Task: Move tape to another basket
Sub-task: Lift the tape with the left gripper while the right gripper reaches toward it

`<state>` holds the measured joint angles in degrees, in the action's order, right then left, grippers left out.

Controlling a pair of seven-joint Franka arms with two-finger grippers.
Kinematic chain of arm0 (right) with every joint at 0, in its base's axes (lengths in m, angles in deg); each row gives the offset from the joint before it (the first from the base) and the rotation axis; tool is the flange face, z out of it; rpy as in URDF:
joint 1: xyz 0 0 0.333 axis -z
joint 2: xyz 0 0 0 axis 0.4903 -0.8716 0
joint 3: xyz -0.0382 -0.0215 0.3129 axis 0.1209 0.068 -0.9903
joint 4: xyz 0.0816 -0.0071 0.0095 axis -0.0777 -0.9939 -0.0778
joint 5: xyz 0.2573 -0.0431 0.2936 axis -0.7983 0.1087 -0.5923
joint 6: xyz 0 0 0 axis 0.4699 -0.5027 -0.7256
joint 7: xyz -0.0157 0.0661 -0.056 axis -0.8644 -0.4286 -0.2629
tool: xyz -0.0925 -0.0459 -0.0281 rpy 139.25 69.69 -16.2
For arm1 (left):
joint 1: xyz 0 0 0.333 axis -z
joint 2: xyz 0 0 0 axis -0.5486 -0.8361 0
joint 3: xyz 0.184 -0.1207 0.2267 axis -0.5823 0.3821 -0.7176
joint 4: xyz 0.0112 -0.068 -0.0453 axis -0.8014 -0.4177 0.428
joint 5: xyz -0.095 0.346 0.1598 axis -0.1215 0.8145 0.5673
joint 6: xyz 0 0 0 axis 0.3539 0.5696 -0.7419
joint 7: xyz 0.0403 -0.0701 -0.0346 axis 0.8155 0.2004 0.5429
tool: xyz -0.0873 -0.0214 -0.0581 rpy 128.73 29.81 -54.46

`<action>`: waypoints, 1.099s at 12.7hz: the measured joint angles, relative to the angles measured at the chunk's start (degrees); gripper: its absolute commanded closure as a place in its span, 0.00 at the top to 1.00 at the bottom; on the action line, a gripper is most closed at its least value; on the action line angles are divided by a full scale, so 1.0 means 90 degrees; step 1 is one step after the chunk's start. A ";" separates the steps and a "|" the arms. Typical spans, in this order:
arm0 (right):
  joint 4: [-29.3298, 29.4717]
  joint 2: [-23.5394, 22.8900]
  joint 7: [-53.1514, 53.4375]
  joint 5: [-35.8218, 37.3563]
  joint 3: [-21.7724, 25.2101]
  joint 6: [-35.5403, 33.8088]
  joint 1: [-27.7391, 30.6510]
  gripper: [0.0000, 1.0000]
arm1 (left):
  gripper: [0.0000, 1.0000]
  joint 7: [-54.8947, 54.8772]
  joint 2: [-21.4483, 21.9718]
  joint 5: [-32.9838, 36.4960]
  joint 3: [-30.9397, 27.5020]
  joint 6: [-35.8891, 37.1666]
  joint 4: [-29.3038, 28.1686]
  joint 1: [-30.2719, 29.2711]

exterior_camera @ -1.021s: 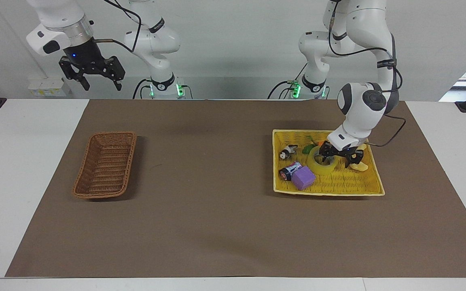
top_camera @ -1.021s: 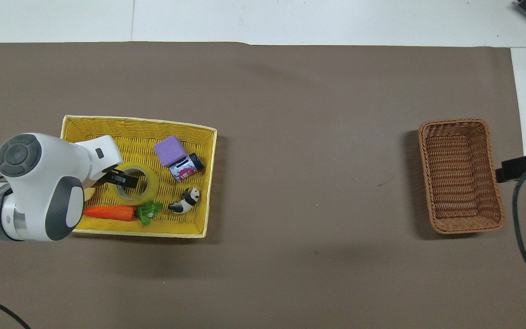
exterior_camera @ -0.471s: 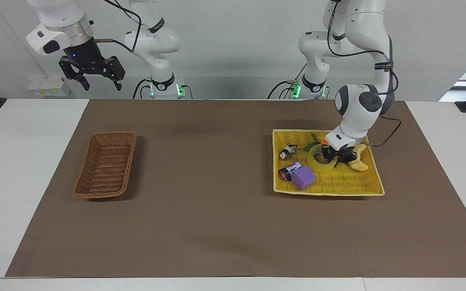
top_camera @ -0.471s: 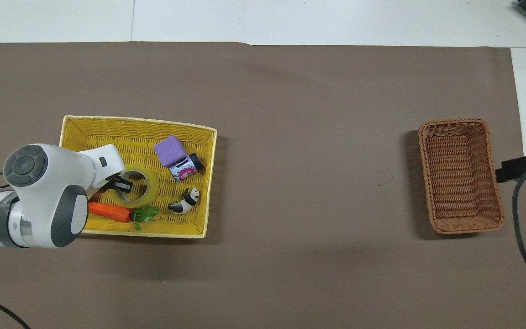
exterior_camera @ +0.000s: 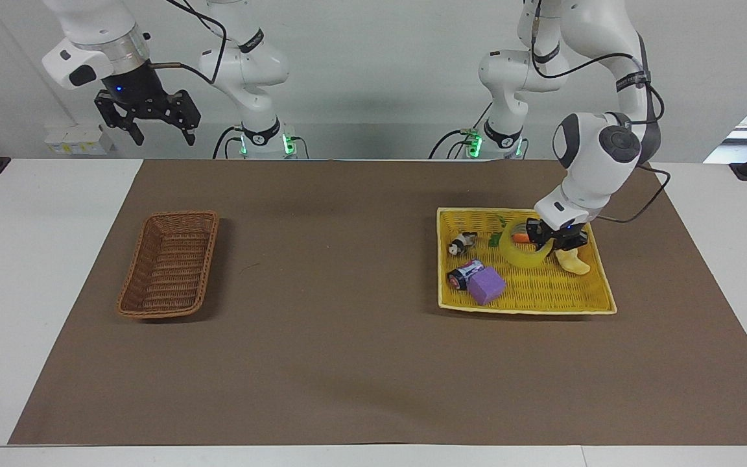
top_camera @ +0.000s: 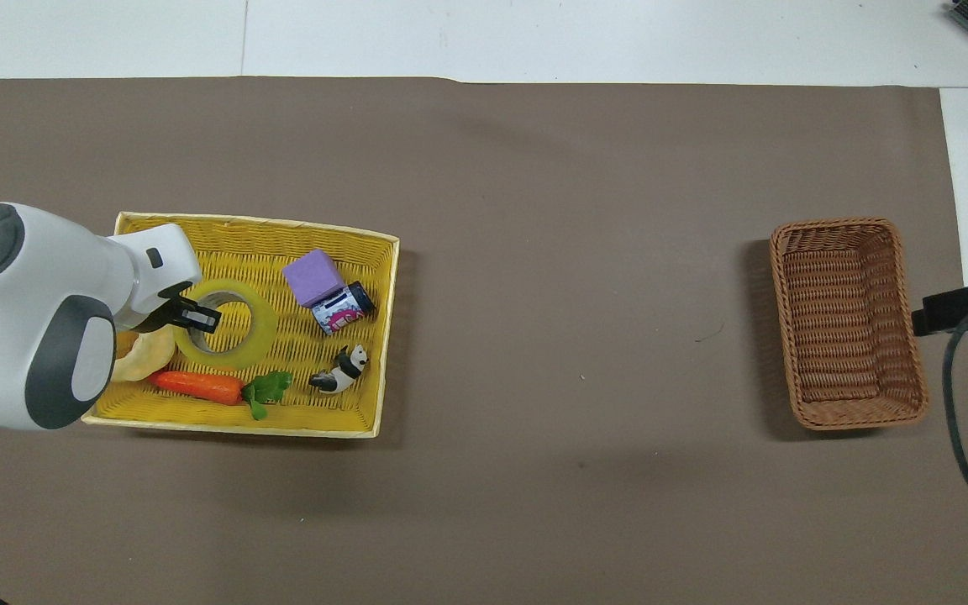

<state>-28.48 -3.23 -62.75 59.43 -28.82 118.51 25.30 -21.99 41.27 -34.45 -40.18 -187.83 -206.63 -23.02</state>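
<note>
Over the yellow woven tray (exterior_camera: 597, 295) at the left arm's end of the bench, the left end effector (exterior_camera: 550, 241) has its fingers closed across the wall of the tape (exterior_camera: 524, 254), one finger inside the core hole and one outside, and the roll looks tilted and lifted off the weave. That wall is the sensible place to hold: the roll is a stiff ring, probably light to moderate in weight, hard to crush, but its smooth translucent wrap could slide between the pads, so it may swing or rotate about the pinch while carried. Under and beside it lie a toy carrot (top_camera: 196, 386), a pale crescent toy (top_camera: 141, 359), a panda figure (top_camera: 341, 370), a purple block (top_camera: 313, 277) and a small can (top_camera: 341, 307). The brown wicker basket (exterior_camera: 169, 265) sits at the right arm's end, well apart, while the right end effector (exterior_camera: 148, 114) waits open, high above that end
</note>
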 measured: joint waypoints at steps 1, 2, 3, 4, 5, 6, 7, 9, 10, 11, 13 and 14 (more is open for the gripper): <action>0.0000 0.0000 0.0000 0.0000 0.0000 0.0000 0.0000 1.00 | 0.00 0.0201 0.0059 -0.0001 0.0001 0.0331 0.0198 0.0000; 0.0000 0.0000 0.0000 0.0000 0.0000 0.0000 0.0000 1.00 | 0.00 0.0421 0.0112 -0.0001 0.0005 0.0584 0.0365 0.0000; 0.0000 0.0000 0.0000 0.0000 0.0000 0.0000 0.0000 1.00 | 0.00 0.0672 0.0151 -0.0004 0.0015 0.0769 0.0492 0.0000; 0.0000 0.0000 0.0000 0.0000 0.0000 0.0000 0.0000 1.00 | 0.00 0.0989 0.0176 -0.0036 0.0046 0.0861 0.0567 0.0007; 0.0000 0.0000 0.0000 0.0000 0.0000 0.0000 0.0000 1.00 | 0.00 0.1349 0.0187 -0.0097 0.0110 0.0883 0.0610 0.0051; 0.0000 0.0000 0.0000 0.0000 0.0000 0.0000 0.0000 1.00 | 0.00 0.1683 0.0188 -0.0145 0.0186 0.0884 0.0634 0.0158; 0.0004 0.0000 0.0000 0.0000 0.0003 -0.0006 0.0002 1.00 | 0.00 0.2007 0.0187 -0.0183 0.0279 0.0884 0.0675 0.0311; 0.0031 0.0005 0.0000 0.0000 0.0017 -0.0026 0.0047 1.00 | 0.00 0.2672 0.0183 -0.0429 0.0384 0.0881 0.0802 0.0780; 0.0042 0.0006 0.0000 0.0000 0.0019 -0.0026 0.0075 1.00 | 0.00 0.2944 0.0178 -0.0667 0.0403 0.0864 0.0865 0.1043; 0.0050 0.0006 -0.0027 0.0000 0.0023 -0.0014 0.0079 1.00 | 0.00 0.3092 0.0172 -0.0894 0.0415 0.0825 0.0919 0.1257; 0.0030 0.0005 -0.0085 -0.0060 -0.0016 0.0357 0.0064 1.00 | 0.00 0.3233 0.0161 -0.1425 0.0419 0.0545 0.0956 0.1649; 0.0001 -0.0002 -0.0084 -0.0242 -0.0043 0.0561 0.0051 1.00 | 0.00 0.3271 0.0152 -0.1762 0.0419 0.0330 0.0960 0.1822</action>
<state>-28.47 -3.25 -63.51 57.26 -29.21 123.55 25.76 7.44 42.64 -50.31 -36.40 -184.85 -197.99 -6.62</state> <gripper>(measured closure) 0.000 0.780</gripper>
